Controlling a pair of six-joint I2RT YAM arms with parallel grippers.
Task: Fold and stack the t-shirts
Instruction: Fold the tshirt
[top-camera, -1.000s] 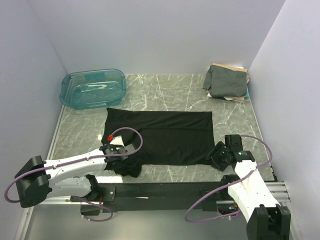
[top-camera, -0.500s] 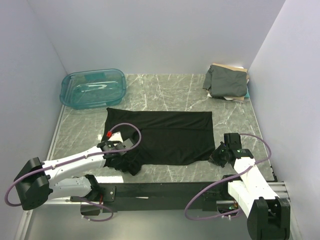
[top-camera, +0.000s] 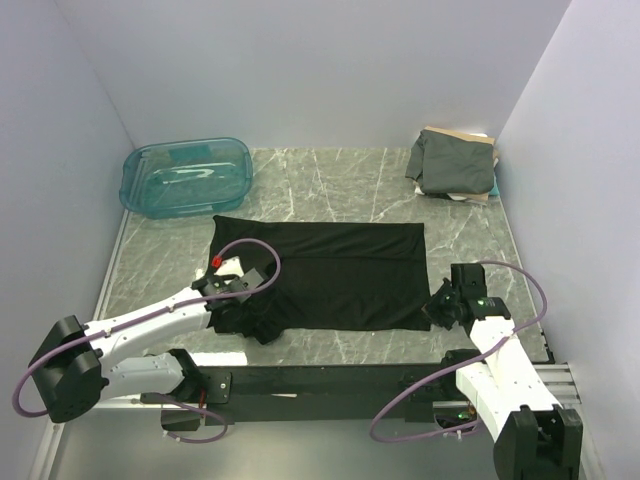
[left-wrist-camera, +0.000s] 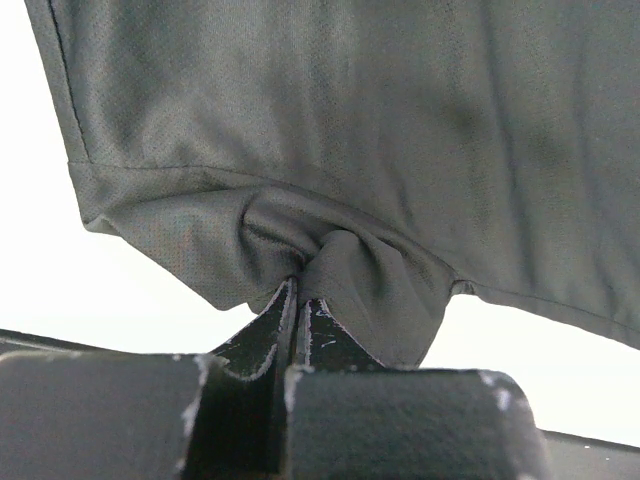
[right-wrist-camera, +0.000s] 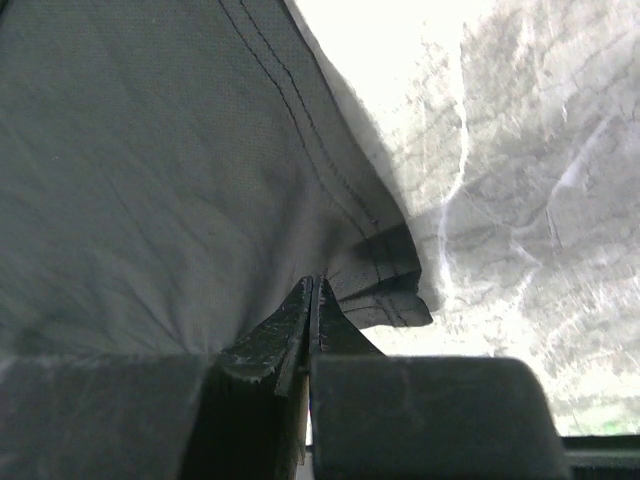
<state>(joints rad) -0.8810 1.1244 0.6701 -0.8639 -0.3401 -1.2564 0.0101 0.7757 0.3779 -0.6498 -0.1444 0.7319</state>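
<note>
Marble table (top-camera: 350, 190): one black t-shirt (top-camera: 340, 270) spread, one folded stack (top-camera: 452, 165), one teal bin (top-camera: 133, 190).

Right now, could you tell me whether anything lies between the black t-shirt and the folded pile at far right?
Nothing visible: only bare table separates the black t-shirt from the folded pile. Left gripper and right gripper pinch its near corners.
</note>
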